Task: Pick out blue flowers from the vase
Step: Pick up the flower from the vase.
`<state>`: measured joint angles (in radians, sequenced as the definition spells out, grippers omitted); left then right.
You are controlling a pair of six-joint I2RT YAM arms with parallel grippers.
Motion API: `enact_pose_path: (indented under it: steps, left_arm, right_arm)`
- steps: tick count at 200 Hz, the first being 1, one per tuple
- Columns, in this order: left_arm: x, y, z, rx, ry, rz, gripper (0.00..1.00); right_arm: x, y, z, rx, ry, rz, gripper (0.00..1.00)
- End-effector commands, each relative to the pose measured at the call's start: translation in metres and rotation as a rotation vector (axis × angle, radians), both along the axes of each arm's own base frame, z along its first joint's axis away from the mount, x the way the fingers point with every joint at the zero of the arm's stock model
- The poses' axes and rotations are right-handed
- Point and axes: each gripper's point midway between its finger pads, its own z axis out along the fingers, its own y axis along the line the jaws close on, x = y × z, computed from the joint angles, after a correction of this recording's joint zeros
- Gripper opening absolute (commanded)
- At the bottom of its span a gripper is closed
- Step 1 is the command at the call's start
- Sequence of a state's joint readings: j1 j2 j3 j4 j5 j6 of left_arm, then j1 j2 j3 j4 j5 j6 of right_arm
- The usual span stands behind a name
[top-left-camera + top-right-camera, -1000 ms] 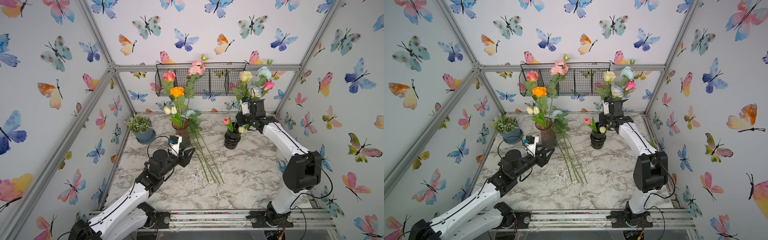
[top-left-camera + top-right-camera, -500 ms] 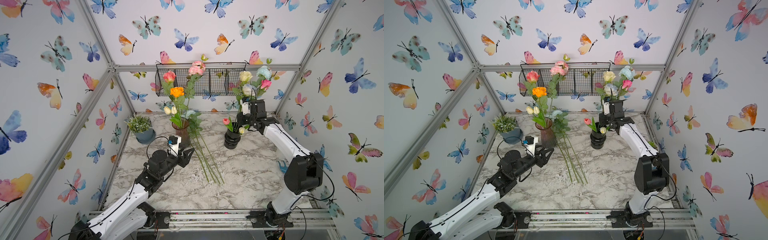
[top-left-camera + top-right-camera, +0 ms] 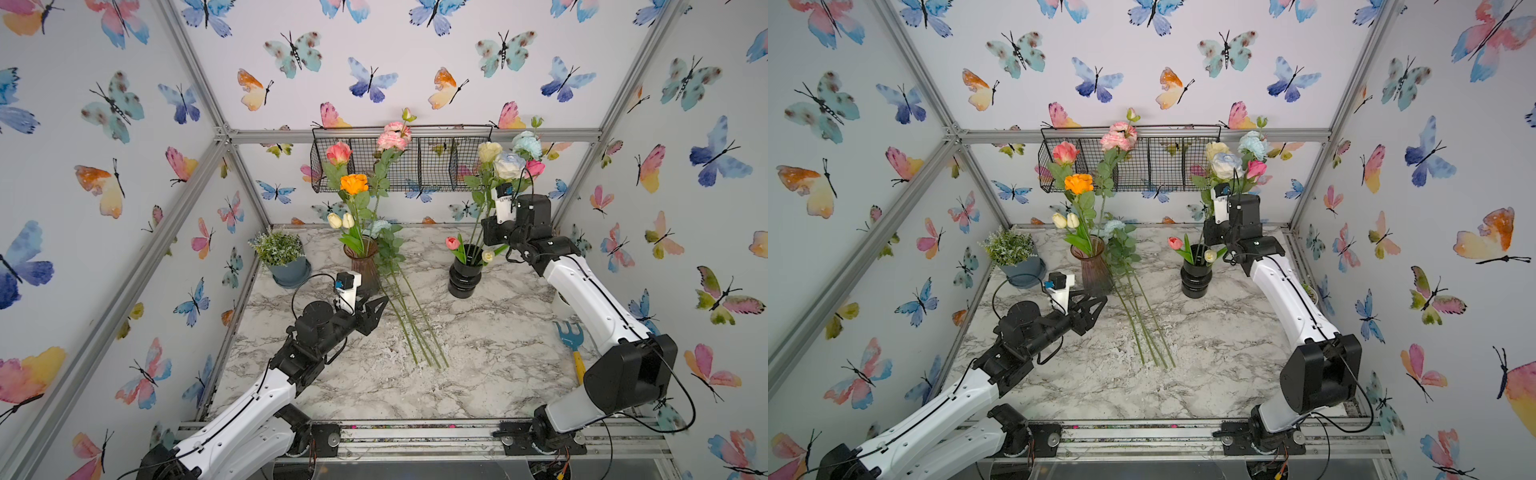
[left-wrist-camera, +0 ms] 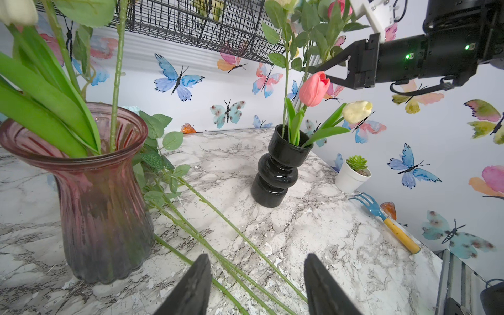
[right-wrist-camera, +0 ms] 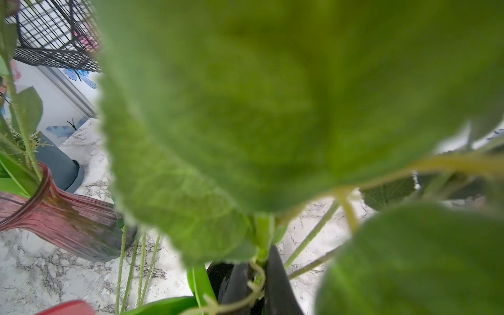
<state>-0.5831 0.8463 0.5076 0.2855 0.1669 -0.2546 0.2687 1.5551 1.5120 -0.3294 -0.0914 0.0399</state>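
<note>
Over the glossy black vase [image 3: 464,279], the right gripper [image 5: 258,260] pinches a leafy green stem [image 5: 263,231], likely for lifting. The left gripper [image 4: 256,259] hangs spread; idle.

Bright even light, soft shadows, blurry close-up leaf [image 5: 272,95] at right wrist.

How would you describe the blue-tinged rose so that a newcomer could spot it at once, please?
Find the black vase on the marble table. Among its tall stems, the blue-tinged rose stands between a cream rose and a pink rose. It alone is white with blue-edged petals; the aqua bloom above it is ruffled.
</note>
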Motion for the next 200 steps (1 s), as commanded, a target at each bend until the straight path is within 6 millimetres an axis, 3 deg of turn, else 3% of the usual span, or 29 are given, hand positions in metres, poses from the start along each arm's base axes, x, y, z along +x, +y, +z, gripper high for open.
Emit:
enact_pose_path:
  steps: [1,41,90,124,157,200]
  left_arm:
    - [-0.004,-0.002,0.008,-0.015,-0.006,-0.027,0.55]
    - [-0.007,-0.015,0.01,-0.004,-0.012,-0.07,0.55]
    - [-0.007,-0.043,0.034,0.038,-0.072,-0.117,0.55]
    - [-0.012,-0.061,0.039,0.051,-0.086,-0.16,0.56]
    - [-0.016,-0.07,0.043,0.042,-0.093,-0.191,0.56]
    - [-0.026,-0.078,0.06,0.059,-0.148,-0.229,0.57]
  right_arm:
    - [-0.007,0.0,0.043,0.002,-0.084,0.023,0.11]
    - [-0.021,0.007,0.099,0.032,-0.16,0.085,0.12]
    - [-0.043,0.013,0.161,0.06,-0.243,0.152,0.13]
    - [-0.075,0.027,0.192,0.122,-0.28,0.274,0.13]
    - [-0.106,0.036,0.201,0.178,-0.279,0.37,0.14]
    - [-0.138,0.043,0.181,0.192,-0.232,0.42,0.14]
